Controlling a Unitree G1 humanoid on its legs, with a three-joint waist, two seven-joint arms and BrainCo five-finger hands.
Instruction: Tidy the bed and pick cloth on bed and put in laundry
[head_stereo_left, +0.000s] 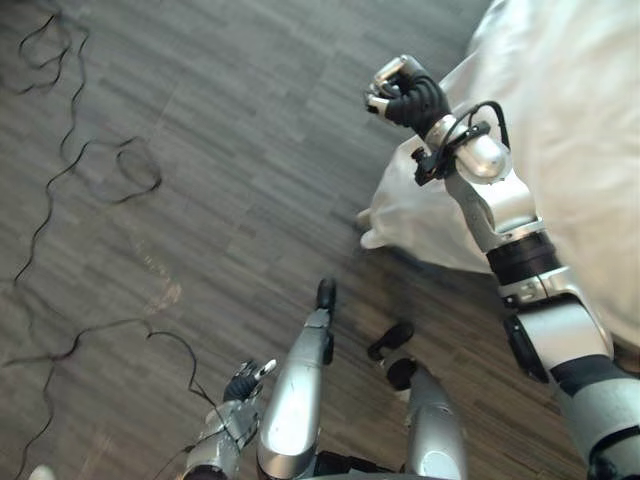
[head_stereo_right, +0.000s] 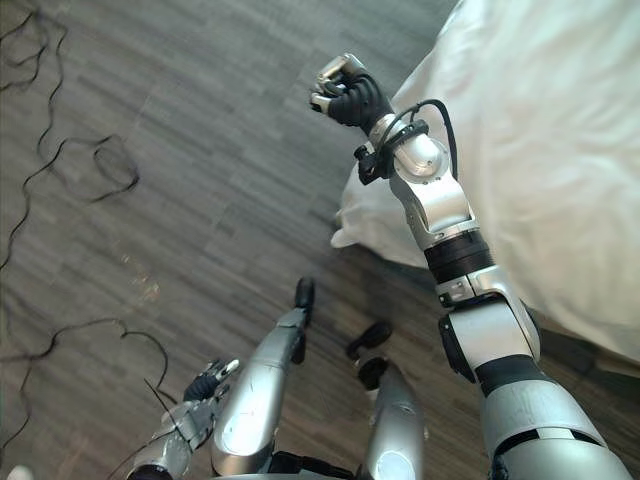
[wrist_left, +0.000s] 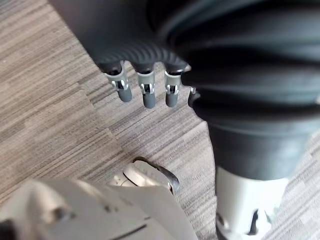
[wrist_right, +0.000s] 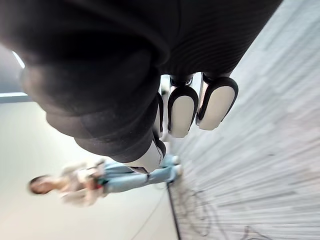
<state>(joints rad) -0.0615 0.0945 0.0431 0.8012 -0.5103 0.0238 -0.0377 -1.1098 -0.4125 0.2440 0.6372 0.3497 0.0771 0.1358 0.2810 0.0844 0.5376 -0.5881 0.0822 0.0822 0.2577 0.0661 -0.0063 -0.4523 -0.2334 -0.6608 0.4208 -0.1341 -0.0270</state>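
Approach stage, nothing yet picked. Your right hand (head_stereo_left: 400, 92) is held up just beside the bed (head_stereo_left: 570, 110), near the corner, its fingers curled into a fist that clasps nothing. Your left hand (head_stereo_left: 243, 388) hangs low over the floor (head_stereo_left: 200, 150), fingers loose and apart, empty. The white bedding (head_stereo_left: 405, 210) droops off the corner towards the floor; a separate cloth cannot be told apart from it here. The next move likely calls for you to uncurl the right fingers and carry that hand over the bedding to smooth it or find the cloth. Count: one bed, one sheet of white bedding, two hands, one distant person (wrist_right: 95, 180).
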